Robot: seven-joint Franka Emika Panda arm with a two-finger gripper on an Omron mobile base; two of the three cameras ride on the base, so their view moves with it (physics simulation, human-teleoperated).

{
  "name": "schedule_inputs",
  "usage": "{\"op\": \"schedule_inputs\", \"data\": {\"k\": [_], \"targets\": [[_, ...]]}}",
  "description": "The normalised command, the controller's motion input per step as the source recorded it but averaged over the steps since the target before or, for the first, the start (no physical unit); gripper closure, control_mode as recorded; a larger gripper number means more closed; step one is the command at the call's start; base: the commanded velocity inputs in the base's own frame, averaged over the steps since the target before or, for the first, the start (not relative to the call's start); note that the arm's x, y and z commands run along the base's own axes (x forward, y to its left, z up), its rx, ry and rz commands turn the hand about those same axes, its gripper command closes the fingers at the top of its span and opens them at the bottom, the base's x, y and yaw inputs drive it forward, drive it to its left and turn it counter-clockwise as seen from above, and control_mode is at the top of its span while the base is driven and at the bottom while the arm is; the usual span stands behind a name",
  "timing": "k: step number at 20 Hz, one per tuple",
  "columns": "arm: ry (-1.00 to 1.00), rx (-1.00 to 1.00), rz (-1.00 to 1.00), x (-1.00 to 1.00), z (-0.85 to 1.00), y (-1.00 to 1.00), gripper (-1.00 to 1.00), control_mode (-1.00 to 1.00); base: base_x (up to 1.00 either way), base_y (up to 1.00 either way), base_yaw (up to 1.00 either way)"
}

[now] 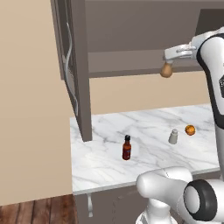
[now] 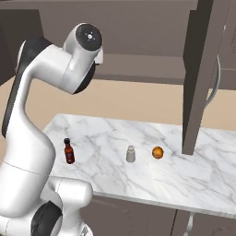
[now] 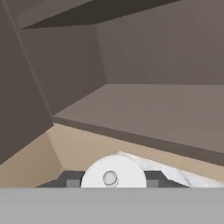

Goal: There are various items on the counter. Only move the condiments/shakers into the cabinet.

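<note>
I am holding the tan shaker (image 1: 166, 70) up in front of the cabinet (image 1: 131, 39), with the gripper (image 1: 168, 62) pinching it by its white top (image 3: 113, 174). In the left base view it is hanging just off the front edge of the shelf (image 1: 131, 70), roughly level with that edge rather than clearly above it. Through the hand camera I am looking along the bare shelf board (image 3: 166, 113) into the cabinet, and the shaker's round top is sitting between the two fingers (image 3: 72, 179).

My main worry is height. The shaker's bulbous body is dangling below the grip, so if I am pushing straight in from here, its belly could be catching the shelf lip and twisting out of the pinch. A drop from this height would be sending it onto the counter (image 1: 144, 144) and possibly rolling it off.

The open door (image 1: 70, 65) is standing well to the left, so I am judging it no threat to this approach.

On the counter the red sauce bottle (image 1: 127, 148), the grey shaker (image 1: 173, 136) and the orange fruit (image 1: 190, 130) are waiting, the last two near each other. When I am reaching for the grey shaker, a careless approach could be nudging the fruit, which is meant to remain where it is.
</note>
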Motion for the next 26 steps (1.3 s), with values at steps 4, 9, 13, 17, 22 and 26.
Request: {"op": "schedule_inputs", "data": {"k": [4,9,13,17,22,26], "targets": [[-0.21,0.0,0.0,0.0,0.27,0.0,1.0,-1.0,0.0,0.0,0.0],[-0.05,0.0,-0.01,0.27,0.28,0.0,1.0,-1.0,0.0,0.0,0.0],[0.03,0.0,-0.03,0.61,0.0,0.0,1.0,-1.0,0.0,0.0,0.0],[0.02,0.0,-0.03,0.64,-0.03,0.0,1.0,-1.0,0.0,0.0,0.0],[0.02,0.0,0.0,0.59,-0.08,0.0,1.0,-1.0,0.0,0.0,0.0],[0.0,0.0,0.0,0.44,-0.13,0.0,1.0,-1.0,0.0,0.0,0.0]]}}
